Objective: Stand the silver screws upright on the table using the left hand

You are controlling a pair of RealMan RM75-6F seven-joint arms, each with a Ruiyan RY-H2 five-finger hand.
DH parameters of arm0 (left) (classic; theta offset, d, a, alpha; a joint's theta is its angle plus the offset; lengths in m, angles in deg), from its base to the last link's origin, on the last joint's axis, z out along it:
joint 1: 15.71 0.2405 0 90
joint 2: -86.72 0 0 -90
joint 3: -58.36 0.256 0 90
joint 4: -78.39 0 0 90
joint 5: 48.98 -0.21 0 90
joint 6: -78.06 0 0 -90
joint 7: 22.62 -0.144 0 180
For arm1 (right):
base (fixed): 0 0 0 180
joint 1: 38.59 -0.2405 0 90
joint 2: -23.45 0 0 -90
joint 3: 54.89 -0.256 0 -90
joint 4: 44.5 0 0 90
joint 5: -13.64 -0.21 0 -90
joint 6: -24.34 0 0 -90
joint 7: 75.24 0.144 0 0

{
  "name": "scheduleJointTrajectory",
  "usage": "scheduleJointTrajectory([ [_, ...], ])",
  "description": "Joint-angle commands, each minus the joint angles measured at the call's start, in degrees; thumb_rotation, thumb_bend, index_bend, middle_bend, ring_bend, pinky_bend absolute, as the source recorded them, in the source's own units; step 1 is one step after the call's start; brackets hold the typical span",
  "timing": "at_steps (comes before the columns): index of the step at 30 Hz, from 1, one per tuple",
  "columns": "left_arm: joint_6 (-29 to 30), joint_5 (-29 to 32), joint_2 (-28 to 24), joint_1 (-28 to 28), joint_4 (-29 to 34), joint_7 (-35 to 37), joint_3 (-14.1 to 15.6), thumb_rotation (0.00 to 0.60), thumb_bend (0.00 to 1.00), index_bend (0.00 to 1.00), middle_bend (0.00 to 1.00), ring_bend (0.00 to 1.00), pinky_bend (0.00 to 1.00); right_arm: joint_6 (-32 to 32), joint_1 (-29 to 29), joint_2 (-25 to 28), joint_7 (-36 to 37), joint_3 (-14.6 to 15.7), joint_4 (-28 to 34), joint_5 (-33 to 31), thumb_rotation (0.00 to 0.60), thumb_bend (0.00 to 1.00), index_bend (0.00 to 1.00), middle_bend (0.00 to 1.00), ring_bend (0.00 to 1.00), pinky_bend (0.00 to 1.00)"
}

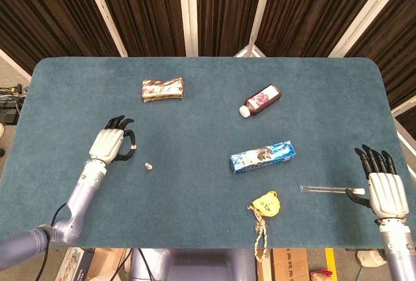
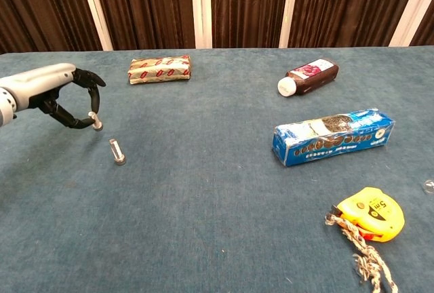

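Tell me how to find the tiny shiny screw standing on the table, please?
Start at the blue-green table and look to its left side, where the left hand hovers. Just to the right of that hand, alone on bare cloth, stands the silver screw. It is by far the smallest thing there, a little upright metal pin, far from the wrapped snack bar behind it.

The left hand (image 1: 112, 144) is built with a silver-grey shell over the back and black fingers (image 2: 81, 79); its fingertips hold another small silver screw. A slim blue-grey forearm (image 1: 78, 196) is joined at its 7 o'clock side, with a thin black cable looped alongside. The right hand (image 1: 385, 187) is seen with a pale ribbed back, black fingers and a black thumb.
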Motion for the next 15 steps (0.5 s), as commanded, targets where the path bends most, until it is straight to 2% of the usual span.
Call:
scheduleJointTrajectory([
  [1, -2.42, 0.32, -2.38, 0.59, 2.95, 6.26, -1.57, 0.600, 0.50, 0.58, 0.13, 0.00, 0.00, 0.02, 0.01, -0.01, 0.01, 0.00, -0.01, -0.04, 0.600, 0.17, 0.13, 0.09, 0.10, 0.00],
  [10, -5.78, 2.50, -2.53, 0.38, 3.37, 12.16, -2.27, 0.600, 0.50, 0.58, 0.13, 0.00, 0.00, 0.13, -0.01, 0.01, 0.02, -0.01, -0.04, -0.13, 0.600, 0.17, 0.13, 0.09, 0.10, 0.00],
  [15, -5.90, 3.93, -2.15, -0.04, 2.42, 10.60, -2.02, 0.600, 0.50, 0.58, 0.13, 0.00, 0.00, 0.04, 0.05, 0.08, 0.21, -0.09, -0.04, -0.21, 0.600, 0.17, 0.13, 0.09, 0.10, 0.00],
])
